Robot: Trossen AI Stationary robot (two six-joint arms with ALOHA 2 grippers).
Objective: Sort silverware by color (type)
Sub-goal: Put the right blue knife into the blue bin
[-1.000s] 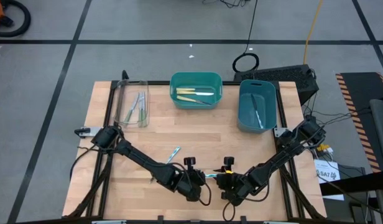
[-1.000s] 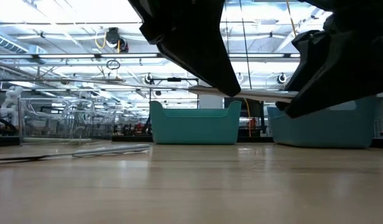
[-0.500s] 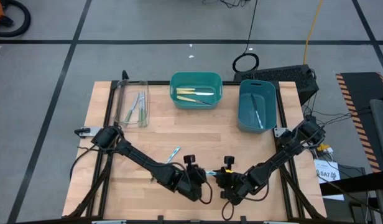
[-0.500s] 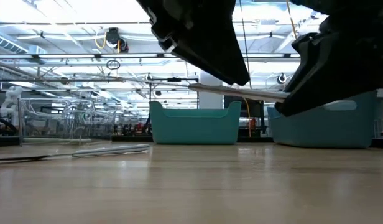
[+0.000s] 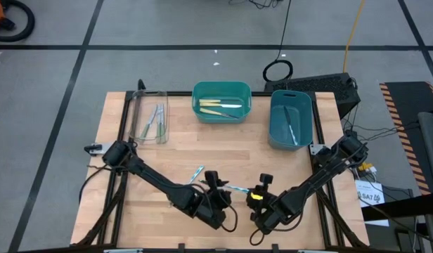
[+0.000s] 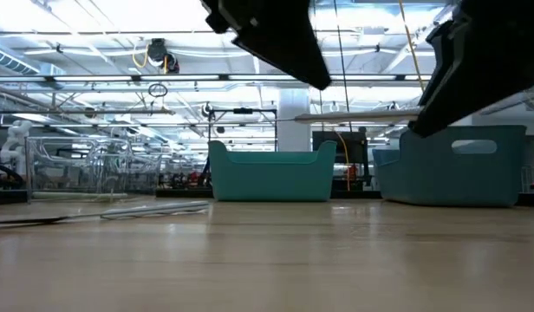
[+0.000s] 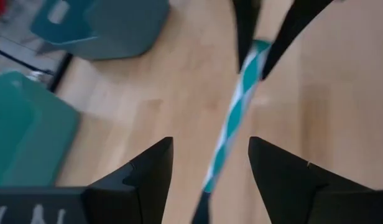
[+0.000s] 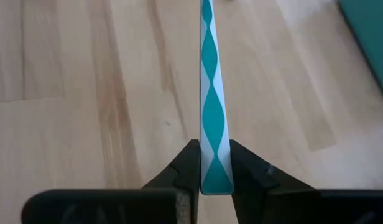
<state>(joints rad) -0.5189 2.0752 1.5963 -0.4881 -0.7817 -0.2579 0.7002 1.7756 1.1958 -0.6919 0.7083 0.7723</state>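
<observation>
A utensil with a teal-and-white patterned handle (image 5: 236, 188) hangs above the table's near middle. My right gripper (image 8: 214, 149) is shut on it. My left gripper (image 7: 210, 146) faces it from the left, open. Its fingers stand on either side of the utensil's other end (image 7: 238, 106) without touching it. In the low view the utensil (image 6: 362, 114) juts level from the right arm. Another light blue utensil (image 5: 196, 173) lies flat on the wood just beyond the left gripper (image 5: 220, 191). My right gripper pinches the handle's free end (image 8: 215, 169) between its two fingers, which press on the handle's narrow edges. The fingers slant down from the table's right, at an angle to the utensil. It sticks out ahead of them, level and clear of the table.
A clear tray (image 5: 150, 116) with pale green utensils stands at the far left. A teal bin (image 5: 221, 112) with yellow ones stands at the far middle, and a blue bin (image 5: 291, 133) with a blue one at the far right. Bare wood lies between the bins and the arms.
My left gripper has let go of the utensil and risen a little. The utensil, which spanned both grippers before, now sticks out of my right gripper alone. It has gone from slanted to level as that gripper shifted slightly right.
</observation>
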